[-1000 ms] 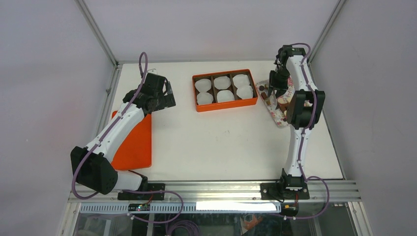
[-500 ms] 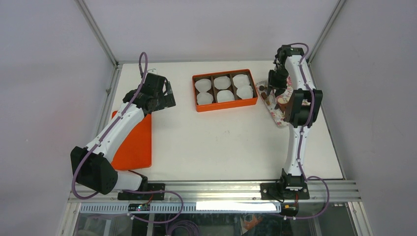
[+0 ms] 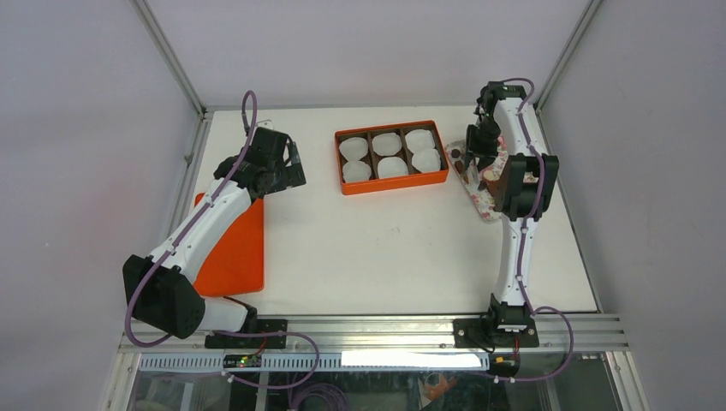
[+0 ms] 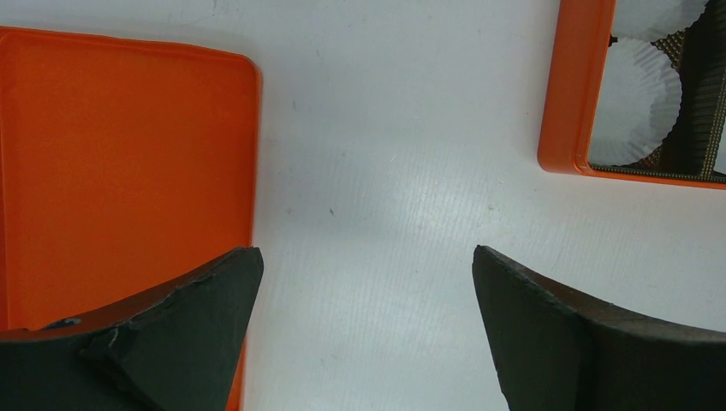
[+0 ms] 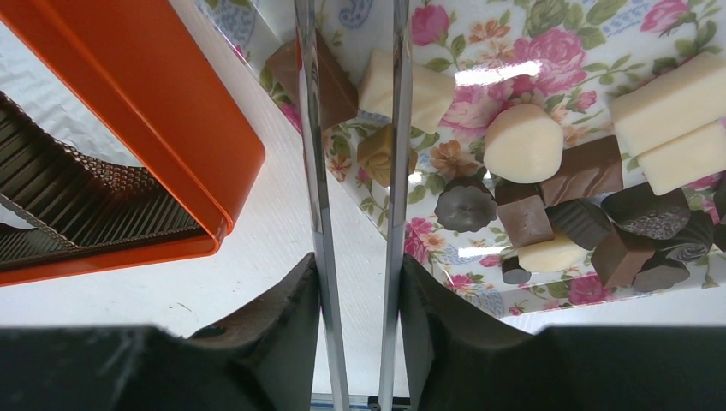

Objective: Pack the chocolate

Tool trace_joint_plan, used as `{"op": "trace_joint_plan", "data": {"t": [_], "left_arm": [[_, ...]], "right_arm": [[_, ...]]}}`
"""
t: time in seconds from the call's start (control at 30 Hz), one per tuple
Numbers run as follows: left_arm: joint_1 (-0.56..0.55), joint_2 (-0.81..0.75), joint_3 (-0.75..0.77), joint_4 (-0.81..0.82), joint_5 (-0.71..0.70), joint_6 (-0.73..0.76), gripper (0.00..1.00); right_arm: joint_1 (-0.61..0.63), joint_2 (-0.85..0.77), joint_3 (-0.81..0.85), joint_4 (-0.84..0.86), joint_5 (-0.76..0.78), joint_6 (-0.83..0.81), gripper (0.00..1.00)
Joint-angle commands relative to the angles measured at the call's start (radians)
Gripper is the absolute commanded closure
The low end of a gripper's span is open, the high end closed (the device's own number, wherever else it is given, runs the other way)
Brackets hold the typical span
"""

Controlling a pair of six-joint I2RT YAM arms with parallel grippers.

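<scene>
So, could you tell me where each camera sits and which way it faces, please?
Top external: fixed above and behind the arms, looking down on the table; both arms show whole.
Left wrist: on the left arm, facing down past the open left end effector at the orange lid.
Right wrist: facing down past the right end effector at chocolates on the flowered tray.
Shared: both wrist views catch the orange box.

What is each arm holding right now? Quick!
Left end effector: open, holding nothing.
Right end effector: narrow gap, above the chocolate; cannot tell whether it grips a piece.
</scene>
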Motion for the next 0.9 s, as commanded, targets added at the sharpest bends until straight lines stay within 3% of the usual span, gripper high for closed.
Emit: {"op": "trace_joint_plan", "data": {"t": [0.0,0.13,0.5,0.87], "left_arm": [[0.007,-0.026,0.027,0.016,-0.016,0.007,0.01],[0.007,-0.029,0.025,0.015,-0.019,0.005,0.01],[0.008,-0.027,0.029,0.002,-0.012,-0.011,0.01],[0.007,-0.044,0.019,-0.002,-0.026,-0.007,0.01]], "right_arm": [[0.002,-0.018,0.015,0.013,0.008,-0.014,0.75],[0.002,-0.063,-0.019,0.031,0.006,-0.004,1.00],[0.003,-0.248,-0.214,0.115,-0.009,0.012,1.00],[0.030,-0.358,-0.232,0.105,-0.056,0.002,1.00]]}}
